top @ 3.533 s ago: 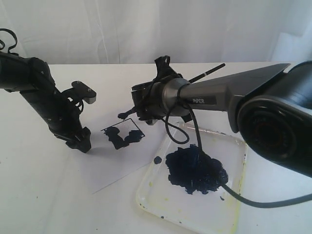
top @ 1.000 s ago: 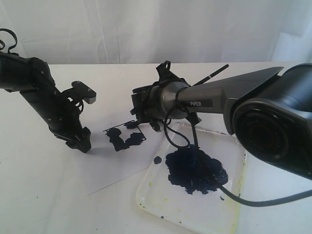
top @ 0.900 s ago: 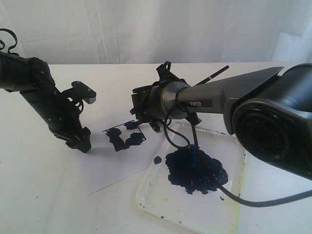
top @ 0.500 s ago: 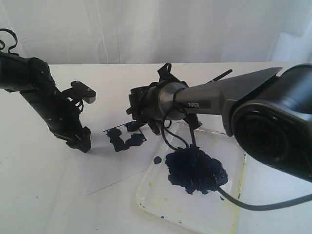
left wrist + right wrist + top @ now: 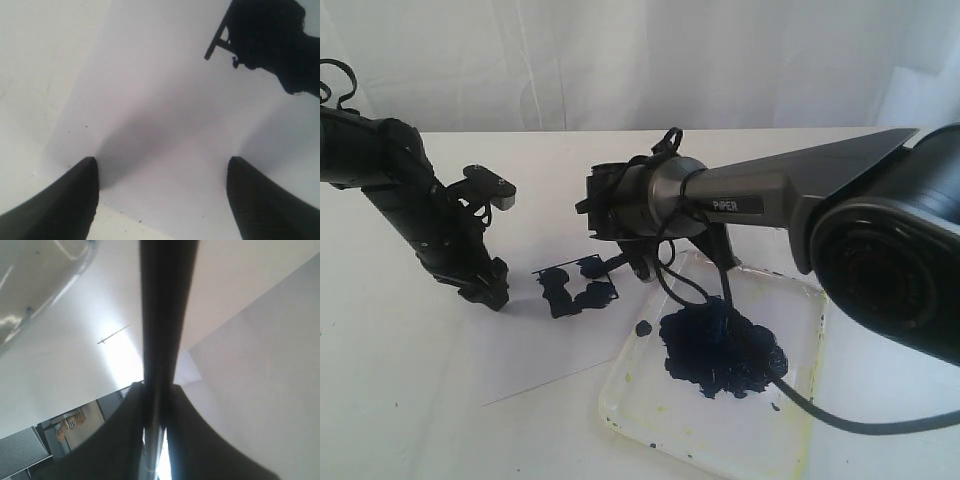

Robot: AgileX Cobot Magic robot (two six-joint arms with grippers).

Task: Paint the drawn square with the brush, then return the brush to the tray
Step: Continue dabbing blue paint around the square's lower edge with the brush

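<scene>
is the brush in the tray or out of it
Out: the right gripper is shut on the brush, holding it by the drawn square on the paper, not in the tray.

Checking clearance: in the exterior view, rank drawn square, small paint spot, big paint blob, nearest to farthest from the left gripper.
From the left gripper:
1. drawn square, on the paper.
2. small paint spot, at the tray rim.
3. big paint blob, mid-tray.

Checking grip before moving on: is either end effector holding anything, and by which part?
The right end effector pinches the brush by its shaft; left end effector is open, holding nothing.
</scene>
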